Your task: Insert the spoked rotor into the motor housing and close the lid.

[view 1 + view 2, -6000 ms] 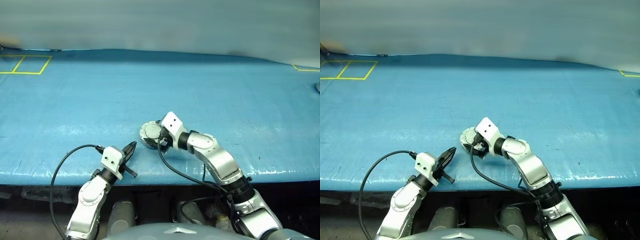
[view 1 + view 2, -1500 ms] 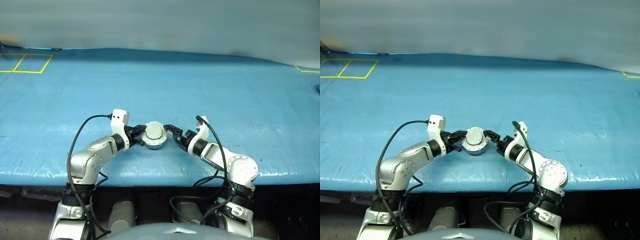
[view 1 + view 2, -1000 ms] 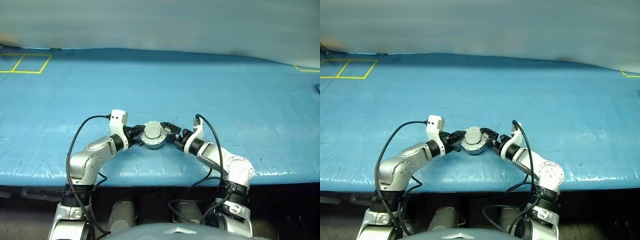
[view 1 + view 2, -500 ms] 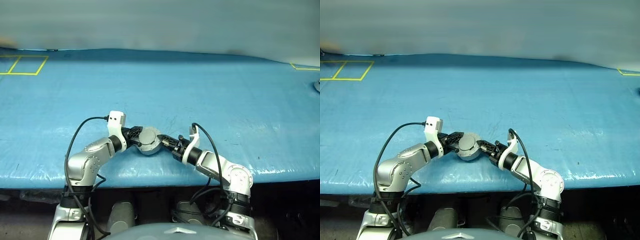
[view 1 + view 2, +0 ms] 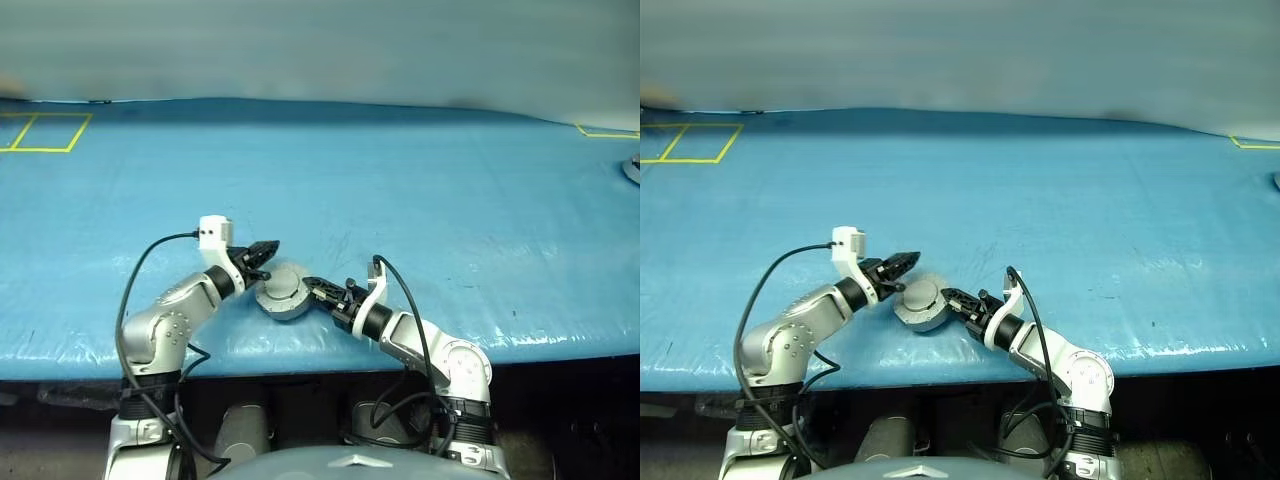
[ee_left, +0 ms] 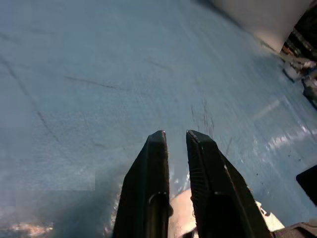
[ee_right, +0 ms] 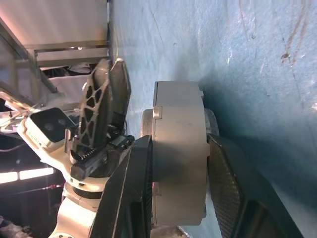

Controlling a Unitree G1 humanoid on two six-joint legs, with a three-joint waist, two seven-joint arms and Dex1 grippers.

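The motor housing [image 5: 282, 293] sits near the front edge of the blue table [image 5: 420, 190] with the lid [image 7: 148, 173] on it. The right gripper [image 7: 176, 198] is clamped across this stack — one finger on the lid face, the other on the base — so the flat axis runs between its fingers. The left gripper [image 5: 902, 263] hangs just beside the housing's left rim, a little above it, fingers nearly together and empty. The right arm is therefore the nearer one; any final press on the lid likely falls to it.
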